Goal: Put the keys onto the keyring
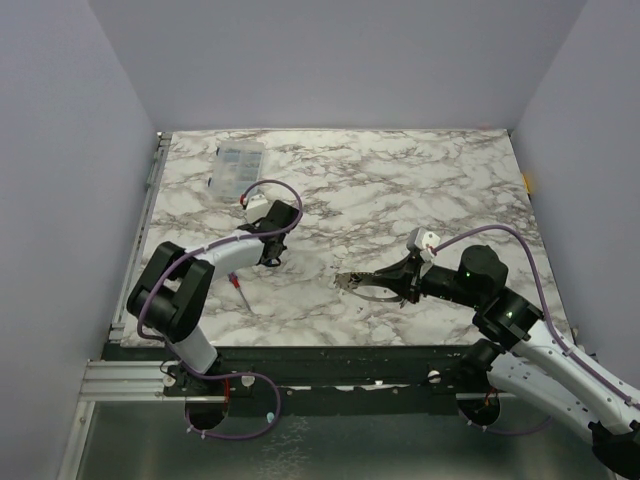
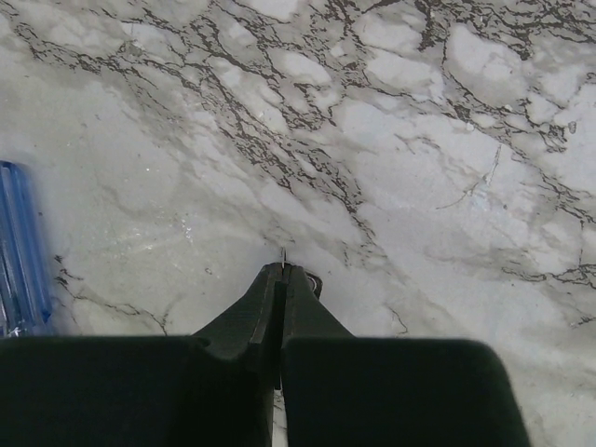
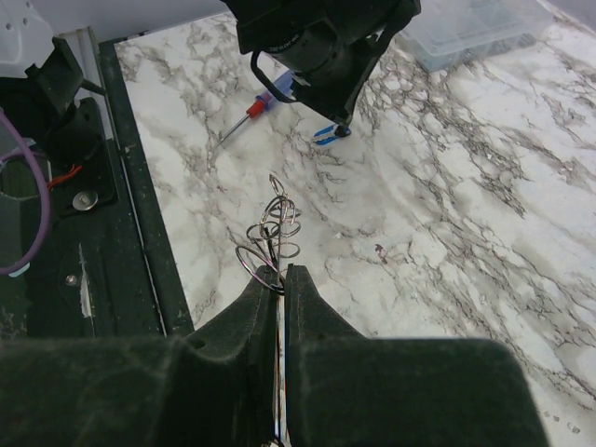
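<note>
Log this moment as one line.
left gripper: jaws shut on key | right gripper: jaws shut on keyring | key not yet on keyring

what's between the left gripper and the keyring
Nothing: bare marble table runs from the left gripper to the keyring. The top view shows it; the right wrist view agrees.

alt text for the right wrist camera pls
The right gripper is shut on a keyring of thin wire loops, over a marble table. Beyond it the left gripper points down beside a small blue key, with a blue-handled screwdriver and a clear box farther off.
</note>
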Controlling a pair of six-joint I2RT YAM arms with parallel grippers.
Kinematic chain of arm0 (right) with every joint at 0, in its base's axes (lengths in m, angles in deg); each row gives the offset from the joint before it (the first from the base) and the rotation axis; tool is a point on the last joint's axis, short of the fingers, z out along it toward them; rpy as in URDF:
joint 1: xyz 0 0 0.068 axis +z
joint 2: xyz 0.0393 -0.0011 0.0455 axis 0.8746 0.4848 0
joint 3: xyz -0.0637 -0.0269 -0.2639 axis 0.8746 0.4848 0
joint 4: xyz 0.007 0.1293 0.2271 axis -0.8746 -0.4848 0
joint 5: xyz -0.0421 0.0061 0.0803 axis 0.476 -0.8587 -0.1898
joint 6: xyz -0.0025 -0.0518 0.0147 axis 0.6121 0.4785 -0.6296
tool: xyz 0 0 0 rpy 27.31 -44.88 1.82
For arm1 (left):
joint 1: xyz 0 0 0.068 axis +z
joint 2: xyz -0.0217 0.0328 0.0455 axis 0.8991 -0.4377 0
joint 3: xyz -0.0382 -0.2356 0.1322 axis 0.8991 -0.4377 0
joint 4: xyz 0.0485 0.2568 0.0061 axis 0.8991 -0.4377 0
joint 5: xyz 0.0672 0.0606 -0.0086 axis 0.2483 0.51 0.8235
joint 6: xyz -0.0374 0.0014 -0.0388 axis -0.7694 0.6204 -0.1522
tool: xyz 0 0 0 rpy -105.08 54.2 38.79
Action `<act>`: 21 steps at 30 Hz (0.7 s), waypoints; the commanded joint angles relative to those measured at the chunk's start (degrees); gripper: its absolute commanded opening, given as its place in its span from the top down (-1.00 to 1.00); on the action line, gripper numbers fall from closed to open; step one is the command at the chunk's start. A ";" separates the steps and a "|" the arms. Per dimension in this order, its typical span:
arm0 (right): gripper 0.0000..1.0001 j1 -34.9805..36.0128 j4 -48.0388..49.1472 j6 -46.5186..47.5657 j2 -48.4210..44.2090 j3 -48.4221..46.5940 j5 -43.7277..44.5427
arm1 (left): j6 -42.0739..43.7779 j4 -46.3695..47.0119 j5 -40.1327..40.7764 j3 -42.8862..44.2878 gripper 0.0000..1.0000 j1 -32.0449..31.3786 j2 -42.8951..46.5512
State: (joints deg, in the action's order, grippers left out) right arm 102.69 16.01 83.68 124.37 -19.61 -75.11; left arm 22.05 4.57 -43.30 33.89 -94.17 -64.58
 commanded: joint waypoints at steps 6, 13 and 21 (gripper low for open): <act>0.99 0.49 2.21 -0.12 -0.63 -0.26 -0.84 | 9.04 2.55 -4.66 -4.16 1.00 -0.89 9.41; 0.99 0.46 2.04 -0.05 0.61 -0.42 -0.78 | 14.07 4.77 -11.19 -5.14 1.00 -0.98 15.74; 0.99 0.42 1.57 0.51 3.29 -1.25 -0.97 | 19.37 4.95 -14.41 -2.60 1.00 -0.95 20.36</act>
State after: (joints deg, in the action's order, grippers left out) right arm 102.69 16.01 83.77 126.75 -19.61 -75.11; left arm 36.91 8.27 -53.99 29.22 -94.91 -46.94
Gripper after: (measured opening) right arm 0.089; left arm 0.018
